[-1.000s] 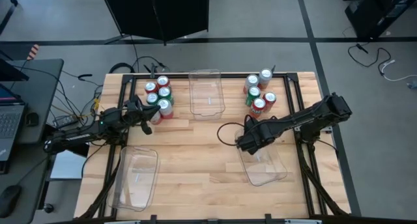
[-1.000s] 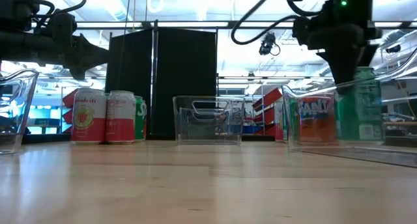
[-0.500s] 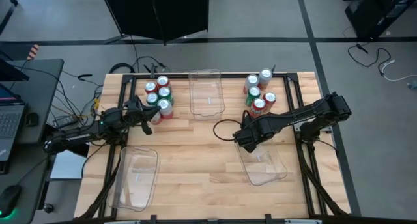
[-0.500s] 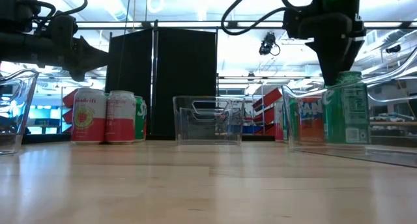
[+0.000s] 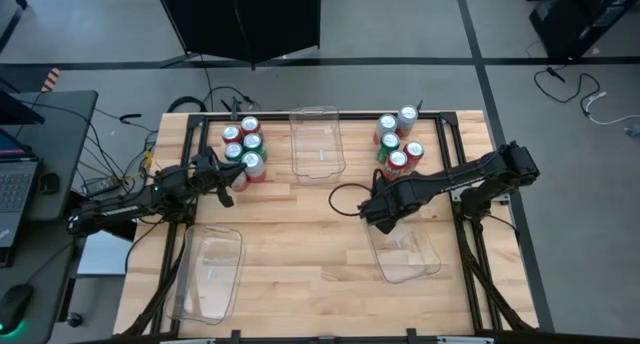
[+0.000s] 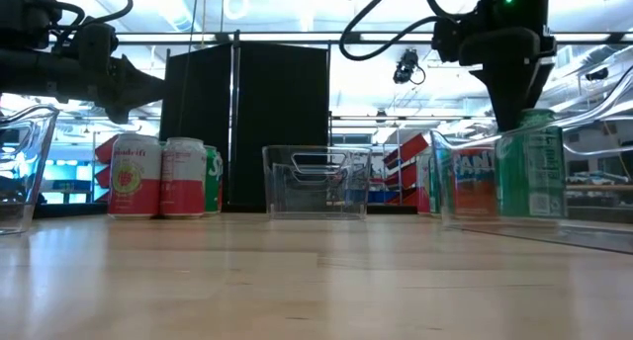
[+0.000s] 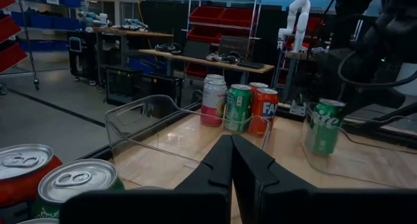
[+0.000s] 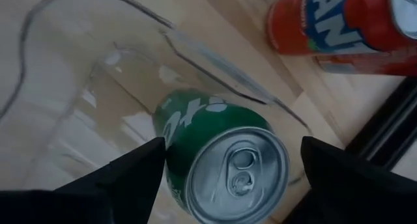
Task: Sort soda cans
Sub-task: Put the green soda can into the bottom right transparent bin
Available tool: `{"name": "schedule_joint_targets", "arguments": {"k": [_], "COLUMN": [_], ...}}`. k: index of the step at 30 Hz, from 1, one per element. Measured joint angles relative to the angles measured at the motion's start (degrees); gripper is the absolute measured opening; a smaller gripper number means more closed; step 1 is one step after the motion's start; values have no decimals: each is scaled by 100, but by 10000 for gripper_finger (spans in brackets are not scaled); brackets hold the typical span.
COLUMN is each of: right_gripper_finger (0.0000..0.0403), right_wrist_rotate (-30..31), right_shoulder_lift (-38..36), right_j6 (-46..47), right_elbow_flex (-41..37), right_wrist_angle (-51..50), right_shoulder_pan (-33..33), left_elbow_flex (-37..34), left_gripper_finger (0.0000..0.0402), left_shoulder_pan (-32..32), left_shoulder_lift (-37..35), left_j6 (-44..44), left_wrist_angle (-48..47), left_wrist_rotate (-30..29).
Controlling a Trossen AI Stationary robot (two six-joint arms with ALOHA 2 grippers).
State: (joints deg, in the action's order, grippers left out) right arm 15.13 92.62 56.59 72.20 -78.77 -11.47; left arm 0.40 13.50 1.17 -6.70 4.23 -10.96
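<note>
Three clear bins and two can clusters on a wooden table, one green can binned.
Left to right: the left gripper (image 5: pixel 228 187), fingers pressed together, hovers beside the left cluster of cans (image 5: pixel 243 147); below it the near-left bin (image 5: pixel 208 274) holds nothing. The far middle bin (image 5: pixel 318 144) is likewise unfilled. The right gripper (image 5: pixel 378 217), fingers spread apart, hangs over the right bin (image 5: pixel 415 264), in which a green can (image 8: pixel 218 155) stands upright, unheld. The right cluster (image 5: pixel 398 142) stands at the far edge.
</note>
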Motion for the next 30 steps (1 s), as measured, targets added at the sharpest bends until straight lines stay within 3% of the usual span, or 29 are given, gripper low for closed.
{"name": "schedule_joint_targets", "arguments": {"k": [4,18,30], "right_gripper_finger": [346,334,350], "right_wrist_rotate": [-76,-103,-148], "right_shoulder_lift": [0,7,4], "right_j6": [-131,-238,-622], "right_elbow_flex": [-33,-33,88], "right_wrist_angle": [370,-102,-112], "right_shoulder_pan": [45,231,255], "left_elbow_flex": [0,0,0], "left_gripper_finger": [10,10,10], "left_shoulder_pan": [-2,-1,-2], "left_shoulder_lift": [0,-2,0], "left_j6": [0,33,15], "left_wrist_angle": [-2,2,4], "left_wrist_rotate": [0,0,0]}}
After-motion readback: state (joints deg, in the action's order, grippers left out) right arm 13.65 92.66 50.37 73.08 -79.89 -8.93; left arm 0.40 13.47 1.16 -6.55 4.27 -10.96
